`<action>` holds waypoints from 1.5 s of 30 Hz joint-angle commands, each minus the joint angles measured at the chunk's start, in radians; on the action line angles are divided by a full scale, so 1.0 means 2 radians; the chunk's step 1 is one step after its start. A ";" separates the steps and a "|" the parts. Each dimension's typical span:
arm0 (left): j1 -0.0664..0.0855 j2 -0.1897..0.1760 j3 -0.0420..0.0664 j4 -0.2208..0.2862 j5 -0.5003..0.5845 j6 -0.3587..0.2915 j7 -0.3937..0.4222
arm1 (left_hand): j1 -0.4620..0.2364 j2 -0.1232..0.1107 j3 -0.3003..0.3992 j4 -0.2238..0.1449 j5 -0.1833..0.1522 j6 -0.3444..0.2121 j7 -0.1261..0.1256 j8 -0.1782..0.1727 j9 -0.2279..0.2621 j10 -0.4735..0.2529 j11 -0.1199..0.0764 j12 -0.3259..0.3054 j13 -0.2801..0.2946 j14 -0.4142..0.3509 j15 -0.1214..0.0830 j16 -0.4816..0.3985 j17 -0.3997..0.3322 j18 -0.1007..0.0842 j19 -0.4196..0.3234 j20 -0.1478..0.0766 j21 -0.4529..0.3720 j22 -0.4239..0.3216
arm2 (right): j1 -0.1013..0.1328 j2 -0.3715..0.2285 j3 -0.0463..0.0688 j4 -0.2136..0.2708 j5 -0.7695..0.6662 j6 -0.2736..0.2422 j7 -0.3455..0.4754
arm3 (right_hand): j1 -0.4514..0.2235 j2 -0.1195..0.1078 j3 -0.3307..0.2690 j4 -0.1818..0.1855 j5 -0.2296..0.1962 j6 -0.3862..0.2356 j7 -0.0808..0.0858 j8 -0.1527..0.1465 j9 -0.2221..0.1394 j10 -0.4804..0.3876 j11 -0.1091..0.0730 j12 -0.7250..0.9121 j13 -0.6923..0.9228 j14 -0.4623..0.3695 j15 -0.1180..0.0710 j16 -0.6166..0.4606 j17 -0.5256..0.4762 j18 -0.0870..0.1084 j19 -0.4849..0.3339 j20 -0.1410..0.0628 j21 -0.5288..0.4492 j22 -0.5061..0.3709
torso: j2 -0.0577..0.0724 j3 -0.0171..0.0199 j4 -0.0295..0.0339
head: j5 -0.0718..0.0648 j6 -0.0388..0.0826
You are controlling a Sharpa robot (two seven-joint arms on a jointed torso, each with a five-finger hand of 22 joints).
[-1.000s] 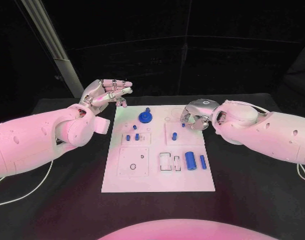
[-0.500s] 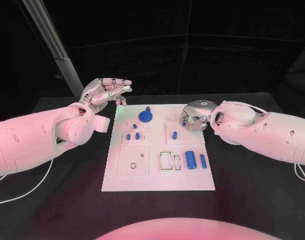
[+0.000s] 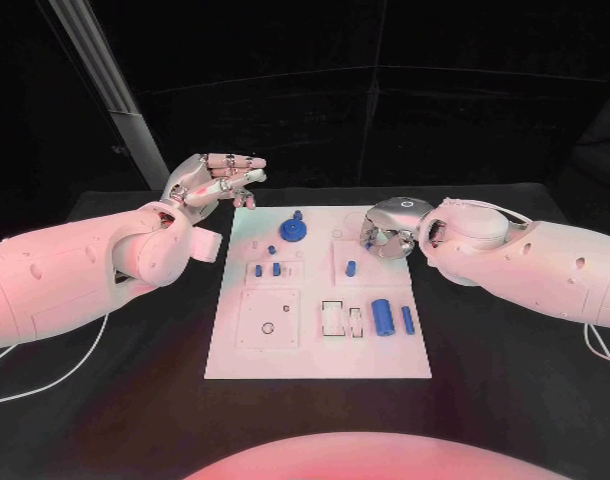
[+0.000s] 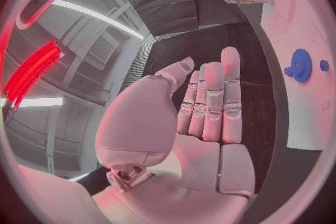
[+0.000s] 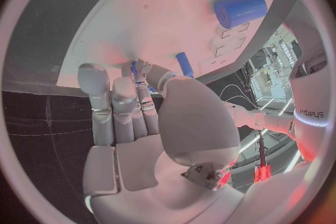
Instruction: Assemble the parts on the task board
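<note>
The white task board lies mid-table. On it are a blue gear, three small pegs, a peg, a thick cylinder and a thin cylinder. My right hand hovers over the board's far right part with its fingers curled against the thumb. In the right wrist view a bit of blue part shows pinched at its fingertips, close to the peg. My left hand is raised off the board's far left corner, fingers straight, holding nothing.
A grey post stands behind the left hand. A white cable runs over the black table on the left. Several empty slots sit in the board's near half.
The right hand has edged slightly left over the board's far right part. The left hand stays raised in the same place.
</note>
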 commanded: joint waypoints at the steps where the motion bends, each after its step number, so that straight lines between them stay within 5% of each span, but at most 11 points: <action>1: 0.001 0.000 0.000 0.001 0.002 0.009 -0.001 | 0.000 0.003 -0.002 0.000 -0.001 0.000 0.000 0.002 0.000 0.000 -0.001 0.002 0.000 -0.002 -0.002 -0.001 0.000 0.003 0.000 -0.003 -0.002 0.000 | -0.004 0.002 -0.003 -0.001 -0.011 0.012 -0.010 | 0.002 0.007 0.005 0.001 0.000 0.005 -0.001 0.002 0.001 0.006 0.000 0.004 0.000 0.031 -0.003 0.005 0.001 -0.006 0.004 0.000 0.006 0.007 | 0.000 0.0001 -0.0005 | 0.001 -0.001; 8: 0.001 0.001 0.000 0.001 0.002 0.010 -0.002 | 0.000 0.003 -0.002 0.000 -0.001 0.000 0.000 0.002 0.000 0.000 -0.001 0.002 0.001 -0.003 -0.002 -0.002 -0.001 0.003 0.000 -0.003 -0.002 0.000 | -0.005 0.006 -0.003 -0.001 -0.029 -0.006 -0.025 | 0.015 0.017 0.017 -0.006 -0.023 0.018 -0.004 0.005 0.004 0.022 -0.005 0.011 0.003 0.032 -0.006 0.024 0.005 -0.012 0.010 -0.002 0.037 0.050 | 0.000 -0.0001 -0.0014 | 0.000 -0.002; 30: 0.001 0.000 0.000 -0.002 0.002 0.011 -0.008 | 0.000 0.003 -0.002 0.000 -0.001 0.000 0.000 0.002 0.000 -0.001 -0.001 0.002 0.001 -0.002 -0.002 -0.001 0.000 0.003 0.000 -0.003 -0.003 -0.001 | -0.006 -0.017 -0.002 0.034 -0.023 -0.095 -0.031 | 0.017 0.015 0.026 -0.011 -0.021 0.022 -0.005 0.004 0.005 0.027 -0.006 0.013 0.003 0.031 -0.007 0.033 0.001 -0.017 0.015 -0.004 0.065 0.087 | 0.000 0.0001 -0.0002 | -0.001 -0.003; 40: 0.001 0.001 0.000 -0.006 0.002 0.012 -0.010 | 0.001 0.003 -0.003 -0.001 -0.001 -0.001 0.000 0.002 0.000 -0.002 0.000 0.003 0.001 0.000 -0.002 0.002 0.005 0.003 0.001 -0.003 -0.003 -0.001 | -0.006 -0.033 -0.001 0.054 0.001 -0.107 -0.029 | 0.017 0.014 0.026 -0.011 -0.022 0.022 -0.005 0.003 0.005 0.027 -0.006 0.013 0.003 0.031 -0.007 0.035 0.001 -0.017 0.015 -0.004 0.066 0.089 | -0.001 0.0001 -0.0007 | 0.002 -0.002; 45: 0.001 0.002 0.000 -0.007 0.002 0.013 -0.011 | 0.001 0.003 -0.003 -0.001 -0.001 -0.001 0.000 0.002 0.000 -0.002 0.000 0.003 0.001 0.000 -0.002 0.002 0.005 0.003 0.001 -0.003 -0.003 -0.001 | -0.006 -0.044 0.006 0.079 0.019 -0.115 -0.027 | 0.017 0.014 0.028 -0.011 -0.021 0.022 -0.005 0.003 0.005 0.027 -0.006 0.013 0.003 0.030 -0.007 0.036 0.001 -0.017 0.015 -0.004 0.067 0.090 | 0.000 -0.0002 0.0003 | 0.005 -0.001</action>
